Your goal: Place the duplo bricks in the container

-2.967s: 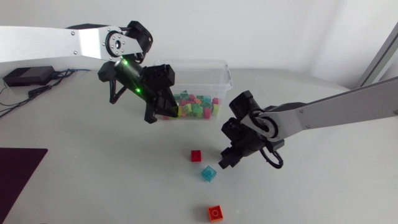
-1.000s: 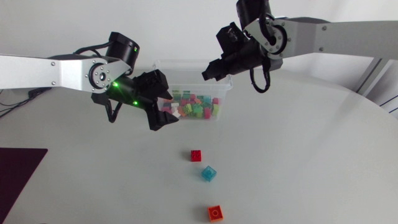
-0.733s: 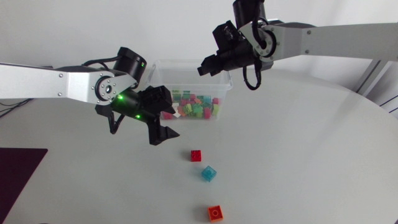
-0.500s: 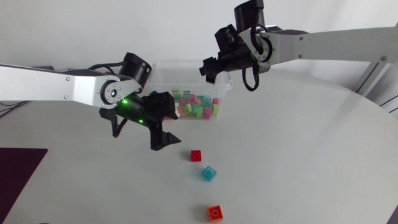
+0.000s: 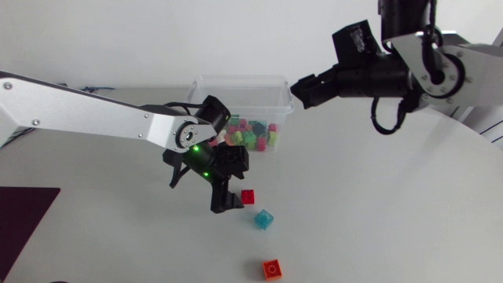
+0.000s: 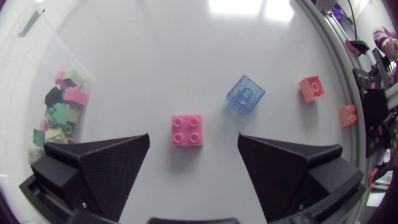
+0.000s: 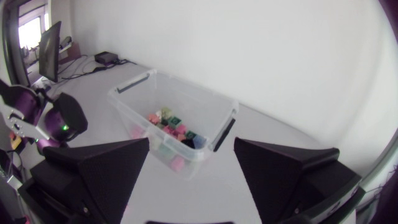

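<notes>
A clear plastic container [image 5: 280, 85] at the back of the table holds many coloured duplo bricks [image 5: 250, 137]. Three bricks lie on the table in front of it: red [image 5: 248, 196], translucent blue [image 5: 263, 219] and orange [image 5: 272, 268]. My left gripper [image 5: 226, 195] is open, low over the table just left of the red brick. In the left wrist view that brick [image 6: 187, 130] lies between the spread fingers of the gripper [image 6: 194, 137], untouched, with the blue brick [image 6: 245, 96] and orange brick [image 6: 311, 89] beyond. My right gripper [image 5: 302, 90] is open and empty, raised to the right of the container [image 7: 134, 86].
A dark mat [image 5: 22, 216] lies at the table's left front edge. White tabletop stretches to the right of the loose bricks. The left arm's long link [image 5: 86, 118] spans the table in front of the container's left end.
The left gripper has travelled from the container's front down and right to the red brick. The right gripper has opened and pulled back from over the container to its right.
</notes>
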You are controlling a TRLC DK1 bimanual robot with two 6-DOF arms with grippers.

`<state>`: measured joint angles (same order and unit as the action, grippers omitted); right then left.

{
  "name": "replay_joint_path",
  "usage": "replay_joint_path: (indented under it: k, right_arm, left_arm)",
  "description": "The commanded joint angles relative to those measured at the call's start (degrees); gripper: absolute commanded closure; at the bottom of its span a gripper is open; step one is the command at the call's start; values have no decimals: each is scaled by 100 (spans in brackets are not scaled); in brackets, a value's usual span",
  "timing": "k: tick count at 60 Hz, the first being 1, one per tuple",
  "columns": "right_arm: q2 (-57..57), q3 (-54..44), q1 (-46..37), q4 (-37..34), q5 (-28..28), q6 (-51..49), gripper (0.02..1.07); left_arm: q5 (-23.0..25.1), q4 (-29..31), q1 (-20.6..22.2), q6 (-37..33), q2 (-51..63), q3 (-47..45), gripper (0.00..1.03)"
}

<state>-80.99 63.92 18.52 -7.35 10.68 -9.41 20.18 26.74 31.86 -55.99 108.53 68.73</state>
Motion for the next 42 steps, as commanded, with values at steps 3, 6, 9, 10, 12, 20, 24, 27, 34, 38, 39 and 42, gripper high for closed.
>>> replay_joint_path:
  k: [3,6,9,10,12,20,24,27,34,38,39,42]
  right_arm:
    - [356,-670,-86,-231,145,-149,7]
    - [488,-934,-86,-240,163,-193,7]
    - [576,-1127,-77,-240,163,-193,7]
    - [628,-1224,-59,-258,163,-193,7]
    - [672,-1312,-42,-284,163,-202,7]
    - [716,-1532,-15,-302,189,-210,7]
    - [734,-1611,20,-310,189,-210,7]
    - [751,-1655,81,-346,189,-219,7]
    - [787,-1716,195,-495,180,-228,7]
    - [839,-1804,283,-557,154,-219,7]
    - [857,-1822,301,-574,154,-219,8]
    - [866,-1910,371,-636,136,-219,11]
  left_arm:
    - [-146,165,119,-97,397,431,6]
    - [-269,270,163,-18,564,642,7]
    - [-305,402,198,0,678,791,8]
    - [-331,481,216,18,731,861,8]
    - [-384,560,251,35,784,949,10]
    - [-551,894,295,105,1082,1283,16]
    - [-568,1070,304,123,1197,1415,21]
    - [-603,1149,330,132,1241,1459,22]
    - [-639,1211,374,167,1320,1485,26]
    - [-639,1263,383,229,1373,1547,38]
    - [-639,1263,383,237,1381,1547,40]
    - [-639,1263,392,264,1408,1556,49]
